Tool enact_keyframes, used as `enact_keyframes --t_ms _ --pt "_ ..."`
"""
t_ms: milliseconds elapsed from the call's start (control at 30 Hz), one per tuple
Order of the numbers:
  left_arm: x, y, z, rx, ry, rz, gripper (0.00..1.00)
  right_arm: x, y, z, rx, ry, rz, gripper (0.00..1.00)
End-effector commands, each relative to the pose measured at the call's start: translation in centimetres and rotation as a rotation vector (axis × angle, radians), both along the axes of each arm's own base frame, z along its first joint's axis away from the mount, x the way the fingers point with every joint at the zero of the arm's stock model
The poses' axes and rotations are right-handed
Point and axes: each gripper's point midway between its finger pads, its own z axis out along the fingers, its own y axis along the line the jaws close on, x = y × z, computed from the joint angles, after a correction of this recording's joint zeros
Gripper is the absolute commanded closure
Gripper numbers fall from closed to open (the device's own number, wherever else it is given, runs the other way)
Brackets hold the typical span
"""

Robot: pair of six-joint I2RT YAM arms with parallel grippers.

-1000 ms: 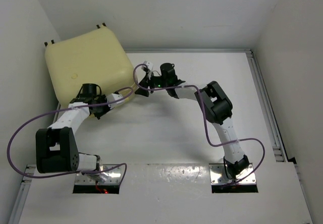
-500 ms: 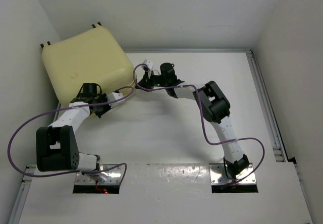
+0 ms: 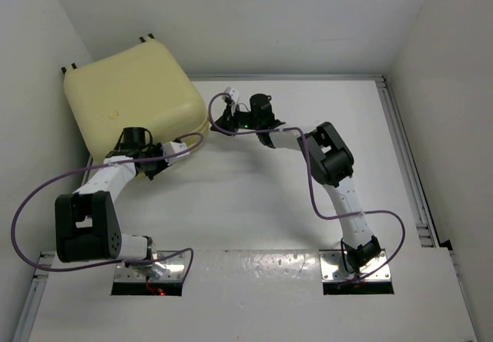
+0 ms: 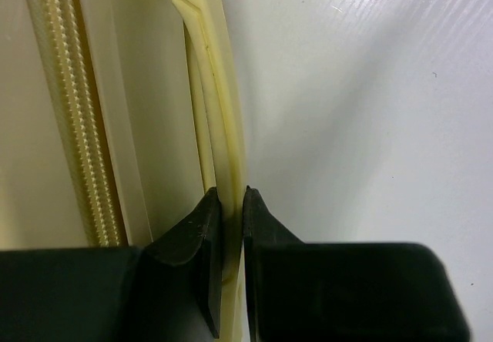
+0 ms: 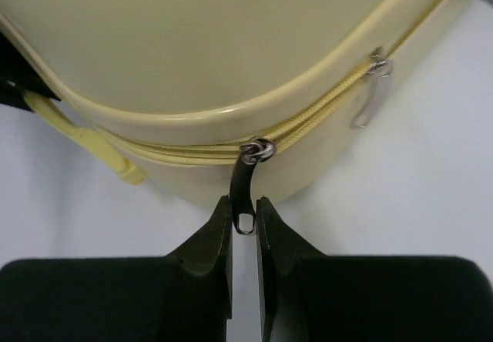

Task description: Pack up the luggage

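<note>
The right gripper [image 5: 244,207] is pinching the black zipper pull [image 5: 245,188], its 2 fingers pressed together on the tab. The slider is sitting just ahead of the fingertips, on a rounded corner of the closed luggage [image 5: 200,41], which is filling everything beyond them. The zipper track [image 5: 323,111] is running crosswise in front of this gripper and bending away up and to its right, toward a 2nd, silver pull [image 5: 372,88] that is hanging free. So the coming move looks like a drag that follows the curve, not a straight tug backward.

The left gripper [image 4: 233,211] is clamping a thin yellow strap [image 4: 223,126] at the case's side, with the shell lying to the left of its fingers and the bare table [image 4: 370,126] to their right. That strap is trailing just left of the right gripper, and the left gripper itself is showing there as a dark shape. Travel leftward is therefore looking crowded, while the rightward run is lying open as far as the silver pull.
</note>
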Motion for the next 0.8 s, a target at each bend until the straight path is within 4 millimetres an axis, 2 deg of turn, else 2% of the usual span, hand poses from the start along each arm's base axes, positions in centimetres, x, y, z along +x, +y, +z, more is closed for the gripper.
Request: enact_keyframes --t_ms 0,133,167,200,267,300,333,367,400,433,467,567,600,667,700,767 --pt "-1.2 2.4 -2.2 0.079 0.058 0.017 1.0 7.0 -5.7 6.3 0.074 -0.145 -0.236 1.0" --pt "-1.3 2.6 -3.0 0.1 0.08 -0.01 1.0 9.0 -7.6 6.2 0.064 -0.139 -0.285 1.0" --pt "-1.0 2.6 -2.7 0.107 0.068 -0.019 1.0 9.3 -7.7 5.7 0.061 -0.133 -0.287 1.0" --pt "-1.1 2.8 -3.0 0.115 0.081 -0.015 1.0 10.1 -7.8 6.7 0.07 -0.142 -0.296 1.0" --pt "-0.8 2.9 -3.2 0.114 0.091 -0.016 1.0 10.9 -7.9 5.4 0.065 -0.125 -0.309 1.0" --pt "-0.4 3.1 -3.0 0.124 0.086 -0.011 1.0 11.1 -7.8 5.4 0.069 -0.116 -0.313 1.0" --pt "-0.1 3.2 -3.0 0.124 0.086 -0.011 1.0 12.2 -7.7 6.4 0.087 -0.135 -0.32 1.0" --pt "0.1 3.2 -3.0 0.119 0.089 -0.002 1.0 12.5 -7.4 5.5 0.086 -0.128 -0.322 1.0" --pt "0.6 3.4 -2.9 0.12 0.092 0.014 1.0 13.0 -7.2 6.5 0.098 -0.136 -0.321 1.0" --pt "0.8 3.4 -2.9 0.113 0.095 0.027 1.0 13.6 -6.9 5.7 0.105 -0.127 -0.322 1.0" --pt "1.1 3.6 -2.6 0.122 0.087 0.032 1.0 13.9 -6.6 6.6 0.118 -0.146 -0.315 1.0" --pt "1.7 3.5 -2.3 0.126 0.082 0.038 1.0 13.1 -5.8 5.8 0.09 -0.175 -0.218 1.0" --pt "2.0 3.2 -2.3 0.127 0.081 0.028 1.0 12.0 -5.3 5.1 0.074 -0.179 -0.151 0.83" --pt "2.3 3.4 -1.9 0.136 0.07 0.034 1.0 10.7 -6.3 4.3 0.03 -0.228 -0.111 0.67" --pt "2.3 3.4 -2.3 0.135 0.082 0.033 1.0 9.4 -6.1 5.8 0.033 -0.285 -0.029 0.56" --pt "2.3 3.0 -2.4 0.13 0.093 0.029 1.0 8.6 -7.3 4.3 0.014 -0.195 0.002 0.49"
